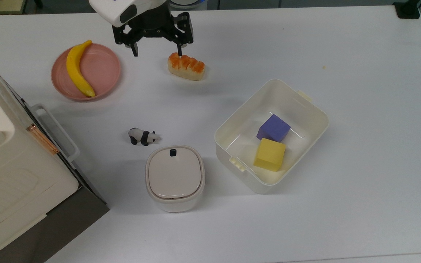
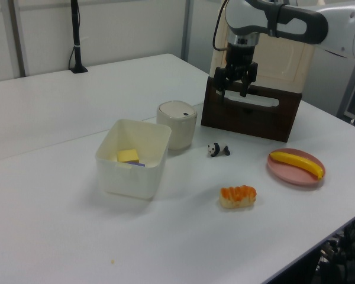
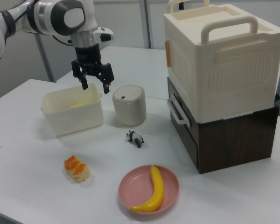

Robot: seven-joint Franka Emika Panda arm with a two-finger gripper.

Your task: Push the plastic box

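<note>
The plastic box (image 1: 243, 142) is a cream-white open tub standing on the white table right of centre in the top view, turned at an angle. A purple cube (image 1: 273, 128) and a yellow cube (image 1: 269, 154) lie inside it. The left view has the box (image 2: 130, 177) at centre left, and the right view has it (image 3: 74, 116) at the left. My gripper (image 1: 157, 54) hangs open and empty above the table, well apart from the box, at the top view's upper middle. It also shows raised in the left view (image 2: 234, 92) and the right view (image 3: 95, 87).
An orange-topped bread piece (image 1: 186, 66) lies just below the gripper in the top view. A pink plate (image 1: 102, 69) holds a banana (image 1: 77, 69). A panda figure (image 1: 143, 136) and a lidded rounded container (image 1: 174, 177) sit left of the box. A big beige case (image 1: 9, 164) fills the top view's left edge.
</note>
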